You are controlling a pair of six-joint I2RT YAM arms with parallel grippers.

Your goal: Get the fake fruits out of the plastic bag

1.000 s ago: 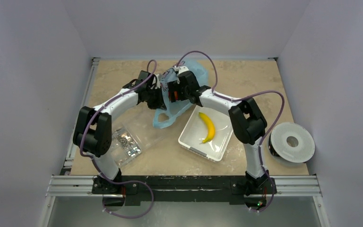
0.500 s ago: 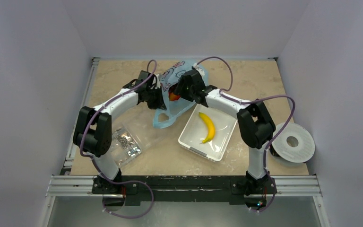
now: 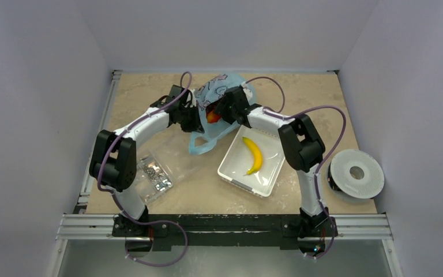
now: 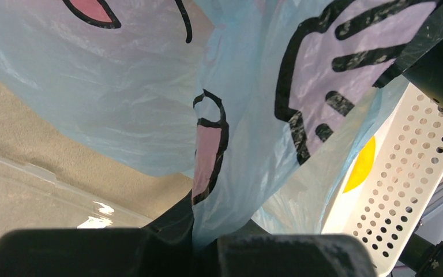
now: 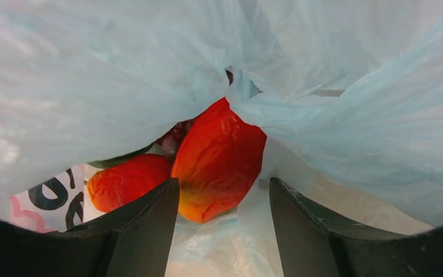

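Fake fruits [image 5: 128,183] — glossy, light, likely slippery; the mango [image 5: 219,158] sits before the wide right claw [image 5: 224,187], best gripped across its middle. Left claw [image 4: 205,245] pinches the flimsy plastic bag [image 4: 254,144].

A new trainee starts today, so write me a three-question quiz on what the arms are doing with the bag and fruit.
1. True or false: the banana lies in the white tray.
2. What does the left claw pinch? A) the plastic bag B) the banana C) a spoon
3. Name the fruit seen straight ahead between the open fingers of the right claw.
Key: 1 true; 2 A; 3 the orange-red mango.
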